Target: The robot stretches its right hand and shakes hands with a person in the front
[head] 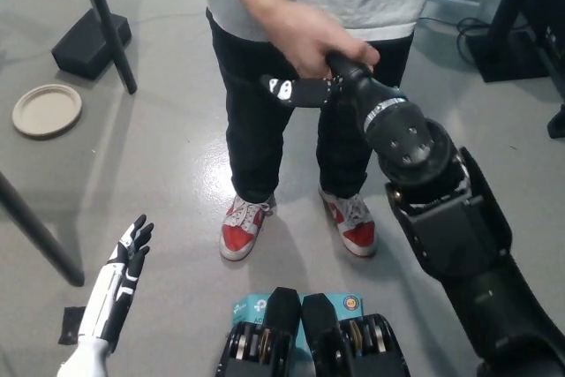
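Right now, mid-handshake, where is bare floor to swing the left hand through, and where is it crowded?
Bare floor lies between the left hand, open at lower left, and the person's red shoes, and up toward the round plate. It is crowded at centre, where the person's hand wraps the right hand, and at left by the black stand base and pole.
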Robot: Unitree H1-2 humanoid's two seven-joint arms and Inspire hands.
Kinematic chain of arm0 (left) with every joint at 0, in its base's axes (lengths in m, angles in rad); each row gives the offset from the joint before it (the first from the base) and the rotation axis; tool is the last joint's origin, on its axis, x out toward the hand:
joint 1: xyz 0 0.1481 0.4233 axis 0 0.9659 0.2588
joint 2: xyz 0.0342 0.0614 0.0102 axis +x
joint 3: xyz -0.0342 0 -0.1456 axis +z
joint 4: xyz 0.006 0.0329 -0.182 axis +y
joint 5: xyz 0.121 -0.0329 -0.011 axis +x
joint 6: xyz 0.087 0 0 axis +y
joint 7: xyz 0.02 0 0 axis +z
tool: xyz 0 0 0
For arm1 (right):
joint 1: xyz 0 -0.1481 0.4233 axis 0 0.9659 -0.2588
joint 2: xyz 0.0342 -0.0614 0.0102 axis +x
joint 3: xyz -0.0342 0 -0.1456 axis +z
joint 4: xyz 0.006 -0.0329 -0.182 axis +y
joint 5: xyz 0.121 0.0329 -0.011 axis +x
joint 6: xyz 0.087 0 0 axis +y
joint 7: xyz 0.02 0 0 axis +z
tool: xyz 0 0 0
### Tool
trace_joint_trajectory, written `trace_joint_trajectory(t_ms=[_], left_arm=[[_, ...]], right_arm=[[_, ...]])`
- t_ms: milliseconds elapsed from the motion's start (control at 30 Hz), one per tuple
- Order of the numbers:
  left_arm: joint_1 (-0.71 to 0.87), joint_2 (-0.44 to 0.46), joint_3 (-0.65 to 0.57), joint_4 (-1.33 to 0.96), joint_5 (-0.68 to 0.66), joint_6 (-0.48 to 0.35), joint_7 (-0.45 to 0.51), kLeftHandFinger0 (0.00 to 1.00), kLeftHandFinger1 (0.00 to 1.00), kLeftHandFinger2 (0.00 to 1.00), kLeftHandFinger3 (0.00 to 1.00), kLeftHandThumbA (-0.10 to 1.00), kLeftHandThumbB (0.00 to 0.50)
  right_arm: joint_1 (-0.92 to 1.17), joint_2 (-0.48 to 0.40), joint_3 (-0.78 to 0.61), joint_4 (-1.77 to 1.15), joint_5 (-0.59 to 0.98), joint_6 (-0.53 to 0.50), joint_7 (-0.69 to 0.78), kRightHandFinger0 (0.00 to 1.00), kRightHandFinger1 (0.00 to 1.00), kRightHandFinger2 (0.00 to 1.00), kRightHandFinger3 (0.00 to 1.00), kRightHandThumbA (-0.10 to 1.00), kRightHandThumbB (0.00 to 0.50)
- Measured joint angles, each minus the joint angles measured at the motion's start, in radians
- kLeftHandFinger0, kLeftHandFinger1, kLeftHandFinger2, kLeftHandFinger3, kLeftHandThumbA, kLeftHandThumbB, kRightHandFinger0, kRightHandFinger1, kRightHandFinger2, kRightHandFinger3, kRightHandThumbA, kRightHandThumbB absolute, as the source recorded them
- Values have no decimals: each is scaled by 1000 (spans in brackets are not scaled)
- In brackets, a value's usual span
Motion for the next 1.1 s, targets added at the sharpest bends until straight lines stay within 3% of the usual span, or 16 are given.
trace_joint_trajectory(t_ms=[133, 267, 367, 567, 633, 767, 833, 933, 1033, 1067, 1100], left_arm=[[0, 0, 0, 2, 0, 4, 0, 1000, 1000, 1000, 1000, 1000, 127], [0, 0, 0, 4, 0, 5, 0, 1000, 1000, 1000, 1000, 1000, 139], [0, 0, 0, 4, 0, 6, 0, 1000, 1000, 1000, 1000, 1000, 144], [-11, 1, 0, 2, 0, 8, 0, 1000, 1000, 1000, 1000, 1000, 130], [-18, 4, 0, -5, 0, 8, -1, 1000, 1000, 1000, 1000, 1000, 124], [-31, 7, -1, -9, 0, 8, -1, 1000, 1000, 1000, 1000, 1000, 113], [-31, 6, -2, -9, 0, 8, -1, 1000, 1000, 1000, 1000, 1000, 126], [-31, 7, -1, -9, 0, 9, -1, 1000, 1000, 1000, 1000, 1000, 121], [-31, 7, -2, -9, 0, 10, -2, 1000, 1000, 1000, 1000, 1000, 124], [-31, 6, -2, -9, 0, 11, -2, 1000, 1000, 1000, 1000, 1000, 122], [-31, 7, -2, -9, 0, 12, -2, 1000, 1000, 1000, 1000, 1000, 123]], right_arm=[[33, 7, -2, -146, -1, 0, 21, 1000, 1000, 1000, 1000, 740, 428], [66, 12, -5, -312, -1, 5, 43, 1000, 1000, 1000, 1000, 607, 399], [84, 15, -9, -405, -2, 11, 60, 1000, 1000, 1000, 1000, 665, 401], [85, 40, -82, -562, -69, 41, 168, 1000, 1000, 1000, 1000, 652, 408], [49, 50, -118, -517, -104, 44, 205, 1000, 1000, 1000, 1000, 644, 420], [-18, 43, -138, -321, -129, 46, 226, 1000, 1000, 1000, 1000, 630, 391], [-31, 38, -136, -215, -129, 46, 226, 1000, 1000, 1000, 1000, 624, 408], [-45, 31, -133, -62, -129, 46, 224, 1000, 1000, 1000, 1000, 693, 403], [-65, 25, -127, 102, -129, 46, 219, 1000, 1000, 1000, 1000, 678, 398], [-76, 22, -124, 169, -129, 44, 216, 1000, 1000, 1000, 1000, 682, 416], [-86, 20, -122, 214, -129, 43, 214, 1000, 1000, 1000, 1000, 667, 469]])
